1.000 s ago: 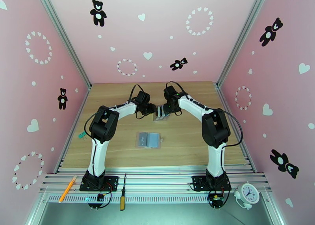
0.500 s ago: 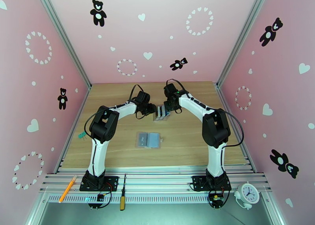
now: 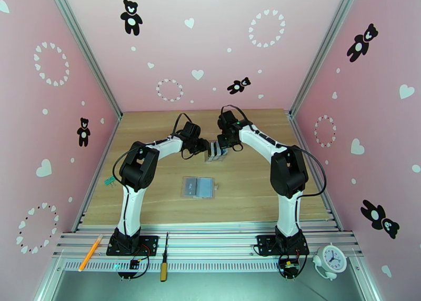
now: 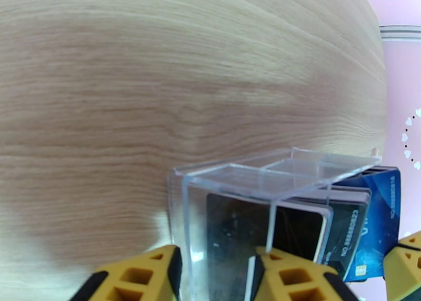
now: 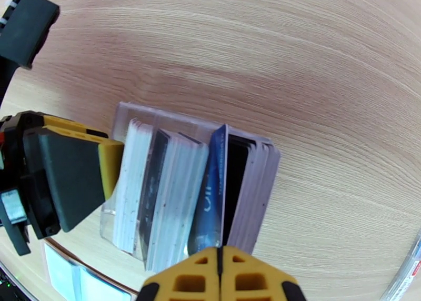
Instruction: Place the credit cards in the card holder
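Several credit cards (image 5: 158,191) stand upright in a clear rack (image 3: 214,151) at the middle of the table. My right gripper (image 5: 220,268) is shut, its fingertips pinching the top edge of a blue credit card (image 5: 209,197) that leans out of the stack. In the top view the right gripper (image 3: 223,143) sits at the rack's right side. The left gripper (image 4: 216,276) is clamped on the rack's (image 4: 252,191) end wall, and in the top view the left gripper (image 3: 203,147) is at its left side. The card holder (image 3: 199,187) lies open and flat nearer the arm bases.
A small green item (image 3: 109,181) lies at the table's left edge. On the metal rails by the arm bases lie a pencil (image 3: 90,253) and a screwdriver (image 3: 164,262), with a small clock (image 3: 331,259) at the right. Pink walls enclose three sides.
The right gripper has shifted slightly left onto the rack and its jaws have shut on the blue card's edge. The left arm and the rack have stayed put.
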